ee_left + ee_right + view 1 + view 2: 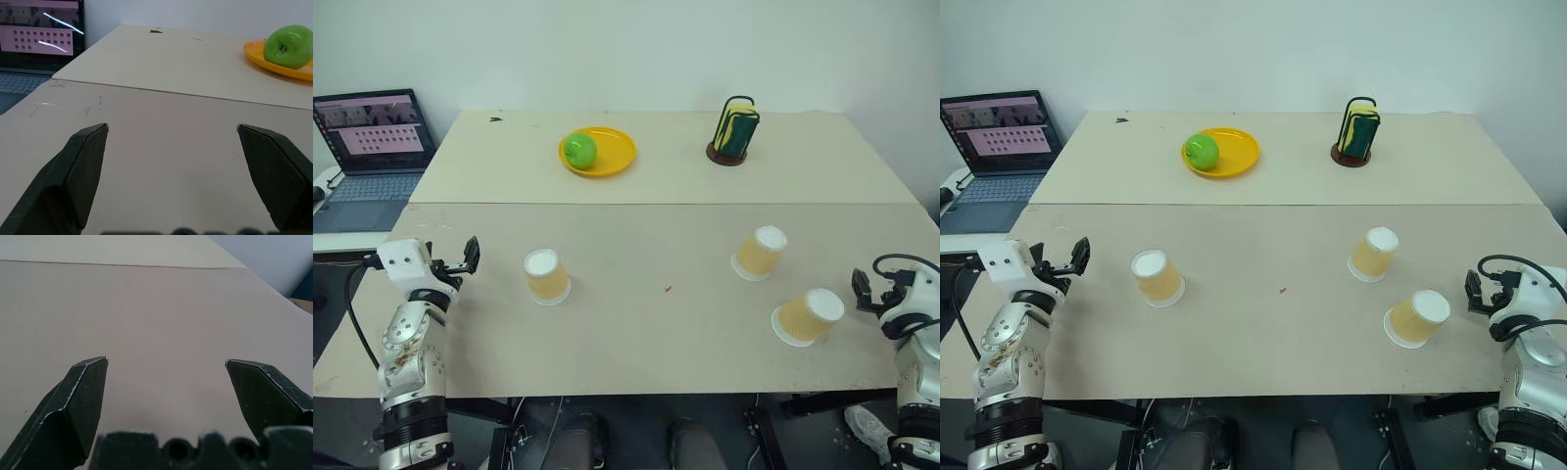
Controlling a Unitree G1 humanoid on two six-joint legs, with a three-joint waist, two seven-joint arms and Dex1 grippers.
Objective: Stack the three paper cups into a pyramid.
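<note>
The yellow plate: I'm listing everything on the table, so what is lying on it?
A green apple sits on the yellow plate, toward its left side. The plate surface under the apple is hidden.

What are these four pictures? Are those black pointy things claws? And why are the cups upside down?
It's a robot with two arms. Two pictures come from cameras on its head, looking down at a table. The other two come from cameras on its wrists, so the black pointy shapes are its jaws, seen close up. The left gripper and the right gripper are both open and hold nothing. On the table stand three paper cups, upside down, ready for stacking into a pyramid. Farther back are a green apple on a yellow plate, a holder with sponges, and a laptop beside the table.
</note>
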